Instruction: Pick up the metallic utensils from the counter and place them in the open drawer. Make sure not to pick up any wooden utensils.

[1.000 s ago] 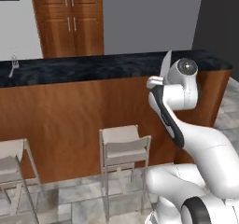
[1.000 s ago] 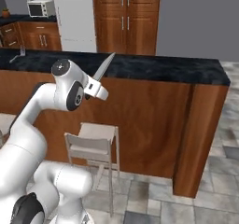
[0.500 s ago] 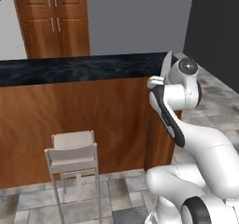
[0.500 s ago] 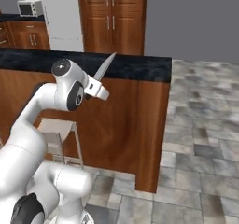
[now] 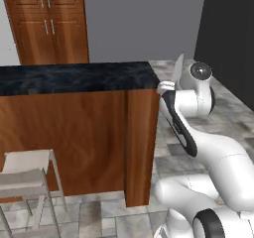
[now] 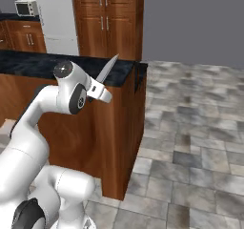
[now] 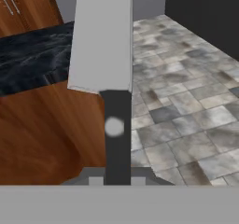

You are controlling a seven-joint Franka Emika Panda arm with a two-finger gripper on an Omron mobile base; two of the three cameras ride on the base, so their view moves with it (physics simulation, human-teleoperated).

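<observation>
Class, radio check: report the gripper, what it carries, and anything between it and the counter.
Gripper shut on knife, blade up. Counter end beside the arm, no open drawer in sight. Nothing in the way; stool stands off to the side.

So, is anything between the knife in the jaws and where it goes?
Nothing visible blocks the knife: tiled floor lies open ahead, with the counter close beside it on the left. Where the drawer is, I cannot tell.

counter [image 5: 74, 77] end panel left, stool [image 5: 25, 175] below, tiled floor [image 6: 190, 128] open right
</observation>
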